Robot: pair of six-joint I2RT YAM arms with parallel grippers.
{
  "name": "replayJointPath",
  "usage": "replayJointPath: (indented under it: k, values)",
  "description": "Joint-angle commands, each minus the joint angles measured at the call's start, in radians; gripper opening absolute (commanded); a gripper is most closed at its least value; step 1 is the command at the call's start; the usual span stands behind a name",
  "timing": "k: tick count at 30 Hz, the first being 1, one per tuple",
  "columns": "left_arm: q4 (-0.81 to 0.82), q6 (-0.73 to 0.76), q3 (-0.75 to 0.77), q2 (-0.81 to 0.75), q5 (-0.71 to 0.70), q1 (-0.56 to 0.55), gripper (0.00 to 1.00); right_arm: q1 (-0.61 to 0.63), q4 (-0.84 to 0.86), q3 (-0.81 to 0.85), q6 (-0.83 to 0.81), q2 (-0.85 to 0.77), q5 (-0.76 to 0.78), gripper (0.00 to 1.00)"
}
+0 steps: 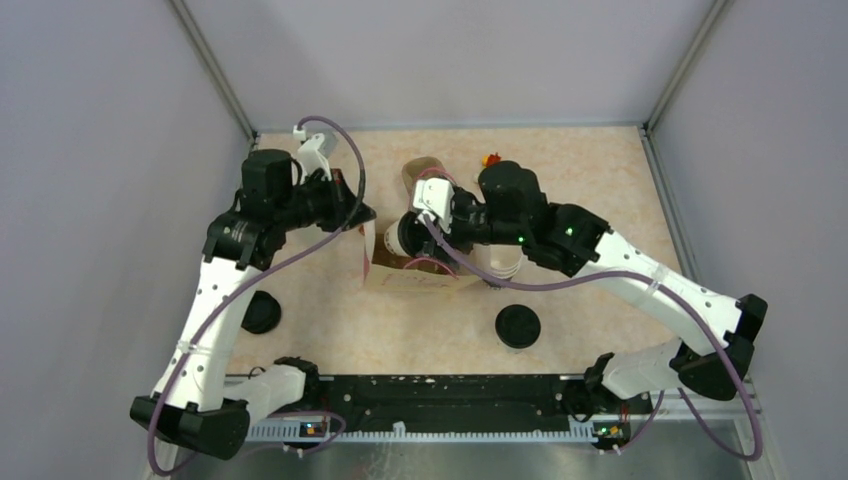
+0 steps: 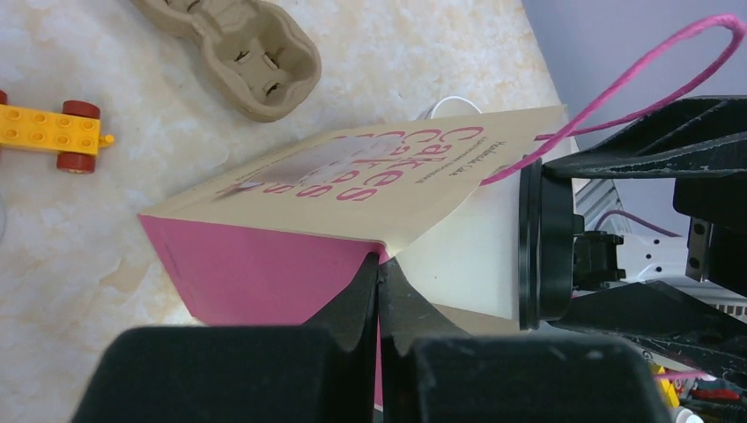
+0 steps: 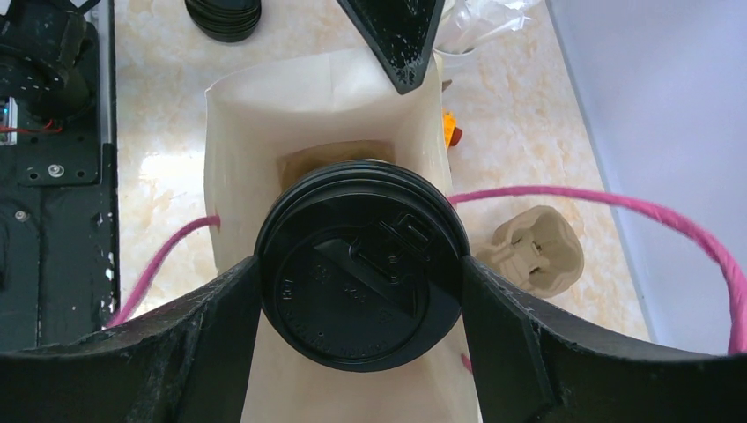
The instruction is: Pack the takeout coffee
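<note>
Counting: one gripped cup (image 3: 361, 278), one bag (image 2: 352, 176), two loose lids (image 1: 262, 312) (image 1: 518, 326).

Left hand (image 2: 379, 264) shut, right hand (image 3: 361, 295) clamped

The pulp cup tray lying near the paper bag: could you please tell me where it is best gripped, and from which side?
Probably from straight above, pinching across the narrow waist between the two holes of the cup tray. It lies flat on the table, holes up, and its outline narrows there; the low outer wall offers little to hold from the side.
</note>
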Motion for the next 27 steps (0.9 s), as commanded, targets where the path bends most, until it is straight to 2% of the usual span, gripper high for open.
replayJointPath:
  k: [1, 4, 5, 8, 9, 11, 13, 15, 18, 27]
  values:
    - [0.092, 0.021, -0.068, -0.046, 0.063, 0.005, 0.0, 0.042, 0.051, 0.031, -0.059, 0.027, -0.004, 0.64]
    - [0.106, 0.024, -0.097, -0.084, 0.054, 0.005, 0.0, 0.084, 0.036, 0.009, -0.106, 0.042, 0.036, 0.64]
    - [0.105, 0.025, -0.102, -0.092, 0.046, 0.005, 0.04, 0.097, 0.034, 0.003, -0.119, 0.046, 0.05, 0.64]
    - [0.043, 0.021, -0.092, -0.098, 0.003, 0.005, 0.19, 0.143, 0.026, -0.013, -0.152, 0.049, 0.103, 0.64]
    - [0.018, 0.013, -0.086, -0.1, -0.011, 0.005, 0.28, 0.162, 0.024, -0.02, -0.162, 0.049, 0.127, 0.64]
    - [-0.047, -0.01, -0.07, -0.108, -0.062, 0.005, 0.34, 0.198, 0.031, -0.04, -0.17, 0.04, 0.165, 0.64]
    - [-0.114, -0.027, -0.048, -0.121, -0.097, 0.005, 0.47, 0.224, 0.045, -0.064, -0.166, 0.026, 0.196, 0.64]
    - [-0.162, -0.054, -0.039, -0.153, -0.116, 0.005, 0.51, 0.244, 0.057, -0.089, -0.167, 0.008, 0.23, 0.64]
    - [-0.191, -0.071, -0.059, -0.186, -0.056, 0.005, 0.58, 0.266, 0.052, -0.109, -0.167, -0.01, 0.246, 0.64]
    - [-0.176, -0.056, -0.161, -0.262, 0.088, 0.005, 0.73, 0.326, 0.021, -0.172, -0.168, -0.037, 0.331, 0.64]
